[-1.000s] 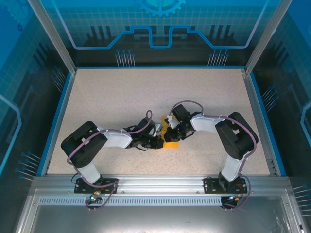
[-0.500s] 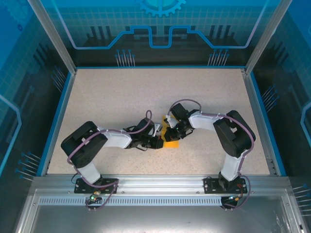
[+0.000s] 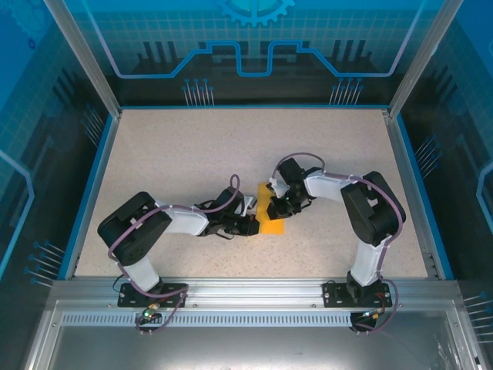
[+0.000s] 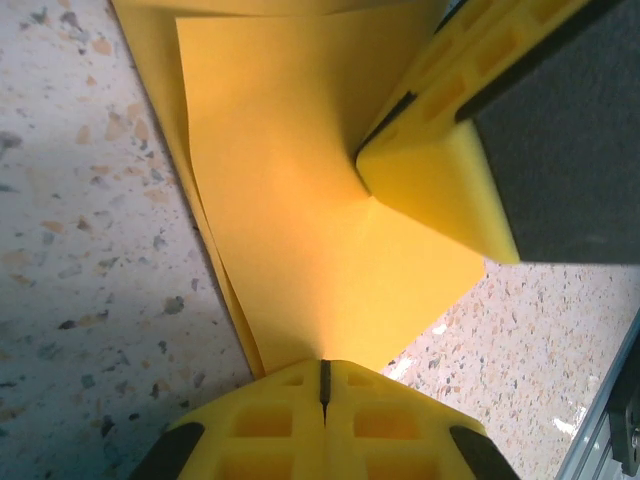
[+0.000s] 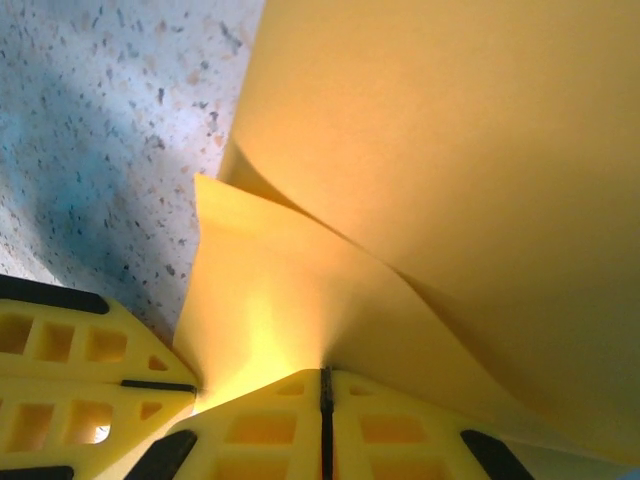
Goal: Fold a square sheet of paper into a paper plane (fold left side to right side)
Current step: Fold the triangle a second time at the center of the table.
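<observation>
The square sheet of paper (image 3: 273, 225) is orange-yellow and lies partly folded over itself on the speckled table, between the two arms. The left wrist view shows two layers of the sheet (image 4: 290, 200). My left gripper (image 4: 322, 365) is shut, and its tips rest on the sheet's near corner (image 3: 256, 225). My right gripper (image 5: 325, 372) is shut on a raised flap of the sheet (image 5: 450, 150), which curls up over the lower layer. One right finger (image 4: 440, 180) meets the sheet from the far side. The left fingers (image 5: 80, 370) sit close beside the right gripper (image 3: 279, 210). A paper plane is out of view.
The speckled table (image 3: 192, 154) has open room behind and to both sides of the arms. A blue rim (image 3: 92, 185) and glass walls enclose it. An aluminium rail (image 3: 246, 289) runs along the near edge.
My right gripper has shifted a little to the right and away from the near edge, taking the flap with it, so more of the sheet shows. The left arm has stayed put.
</observation>
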Motion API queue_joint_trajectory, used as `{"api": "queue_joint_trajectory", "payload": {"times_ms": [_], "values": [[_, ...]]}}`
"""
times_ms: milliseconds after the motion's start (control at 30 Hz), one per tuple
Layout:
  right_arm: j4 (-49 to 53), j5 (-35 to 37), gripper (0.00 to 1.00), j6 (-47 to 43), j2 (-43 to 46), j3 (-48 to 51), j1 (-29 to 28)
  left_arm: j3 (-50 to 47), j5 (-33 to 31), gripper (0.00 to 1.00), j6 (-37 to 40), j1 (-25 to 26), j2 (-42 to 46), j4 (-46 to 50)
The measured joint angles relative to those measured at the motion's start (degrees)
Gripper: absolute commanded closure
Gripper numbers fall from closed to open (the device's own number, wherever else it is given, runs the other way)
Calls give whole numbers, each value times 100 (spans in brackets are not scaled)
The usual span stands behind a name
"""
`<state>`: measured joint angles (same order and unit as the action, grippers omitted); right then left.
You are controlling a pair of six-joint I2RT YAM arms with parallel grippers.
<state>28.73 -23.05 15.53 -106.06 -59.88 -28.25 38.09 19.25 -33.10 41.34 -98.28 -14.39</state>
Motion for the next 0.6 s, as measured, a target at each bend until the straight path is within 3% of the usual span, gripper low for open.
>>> {"api": "queue_joint_trajectory", "payload": {"times_ms": [600], "values": [[372,-330,90,-417,-155,-125,1029,0,0,100,0,0,-4,-15]]}}
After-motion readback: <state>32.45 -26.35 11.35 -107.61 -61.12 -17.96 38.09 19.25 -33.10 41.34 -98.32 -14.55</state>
